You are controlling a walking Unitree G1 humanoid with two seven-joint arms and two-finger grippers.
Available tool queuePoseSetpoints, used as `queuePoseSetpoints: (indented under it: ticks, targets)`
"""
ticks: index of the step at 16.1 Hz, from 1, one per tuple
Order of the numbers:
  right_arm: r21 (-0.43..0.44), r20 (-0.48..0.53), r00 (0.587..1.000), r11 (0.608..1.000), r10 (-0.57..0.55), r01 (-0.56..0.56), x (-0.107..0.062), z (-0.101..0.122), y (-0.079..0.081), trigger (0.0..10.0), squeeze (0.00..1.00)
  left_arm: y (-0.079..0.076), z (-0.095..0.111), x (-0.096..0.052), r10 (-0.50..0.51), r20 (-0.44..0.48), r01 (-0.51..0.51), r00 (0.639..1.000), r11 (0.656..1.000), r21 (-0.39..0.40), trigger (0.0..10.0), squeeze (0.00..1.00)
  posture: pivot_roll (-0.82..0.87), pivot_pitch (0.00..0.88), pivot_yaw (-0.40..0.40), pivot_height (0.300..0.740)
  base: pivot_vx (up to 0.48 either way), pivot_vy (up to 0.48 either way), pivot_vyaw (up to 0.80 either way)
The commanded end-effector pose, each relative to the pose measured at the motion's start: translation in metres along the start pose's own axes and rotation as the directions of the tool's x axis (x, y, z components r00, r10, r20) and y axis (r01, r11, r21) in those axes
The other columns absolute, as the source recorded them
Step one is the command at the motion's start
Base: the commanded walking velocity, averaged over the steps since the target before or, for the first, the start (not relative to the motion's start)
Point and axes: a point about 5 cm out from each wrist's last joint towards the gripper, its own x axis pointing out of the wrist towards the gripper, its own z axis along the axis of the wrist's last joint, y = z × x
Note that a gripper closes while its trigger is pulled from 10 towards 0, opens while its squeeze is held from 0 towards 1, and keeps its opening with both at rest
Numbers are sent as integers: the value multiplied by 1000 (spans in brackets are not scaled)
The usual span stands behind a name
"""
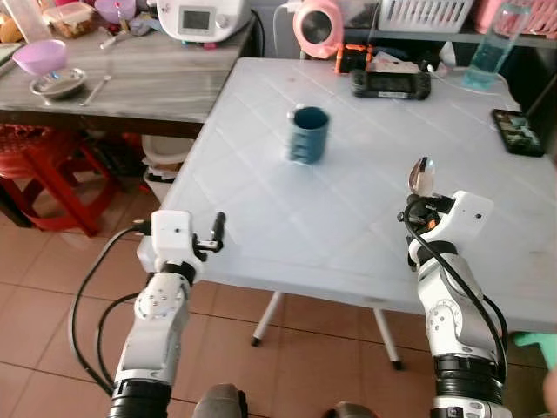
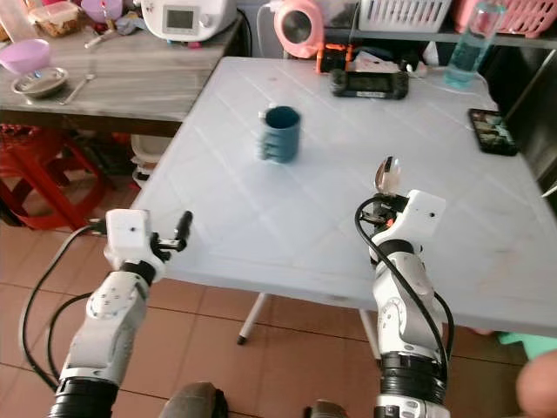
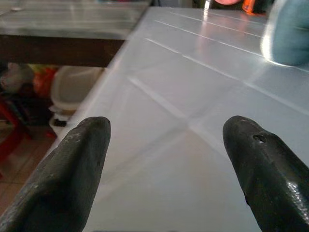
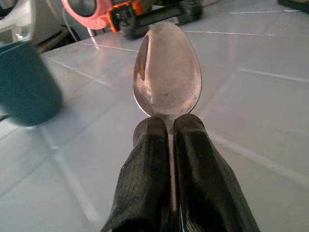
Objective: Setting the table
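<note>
Where the head views look down, a ribbed teal mug (image 1: 308, 133) stands on the pale plastic table (image 1: 261, 209), its inside hidden, left of the raised right gripper (image 1: 421, 202). Its wrist view shows both fingers pinching a dull metal spoon (image 4: 167, 70), bowl outward. Left wrist view: the left gripper (image 3: 166, 159) spread wide at the table's edge.

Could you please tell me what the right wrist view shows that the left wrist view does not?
The right wrist view shows the right gripper shut on a spoon, its bowl sticking out past the fingertips, with a pink device behind. The left wrist view shows the left gripper open, holding nothing, beside a wooden table. Both show the white table and the teal mug.
</note>
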Motion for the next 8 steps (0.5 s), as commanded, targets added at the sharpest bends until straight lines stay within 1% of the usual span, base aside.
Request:
queuePoseSetpoints:
  ticks: [1, 3, 5, 8]
  targets:
    - [-14, 11, 999, 999, 43, -43, 2, 1, 13, 10000, 0, 10, -1, -1, 25, -2, -25, 1000, 1000, 5, 10000, 0, -28, 0, 38, 740, 0, 480, 0]
    - [-35, 18, 999, 998, 44, -43, 2, 1, 10, 10000, 0, 9, -1, 1, 26, 1, -26, 1000, 1000, 0, 10000, 0, -26, 0, 40, 740, 0, 480, 0]
    - [-37, 17, 999, 998, 43, -42, 2, 0, 9, 10000, 0, 9, -2, 3, 26, 2, -26, 1000, 1000, -1, 10000, 0, -26, 0, 41, 740, 0, 480, 0]
    - [-37, 32, 998, 998, 48, -47, 7, 4, 13, 10000, 0, 9, 5, 9, 27, 27, -27, 999, 1000, 4, 10000, 0, -29, 0, 38, 740, 0, 480, 0]
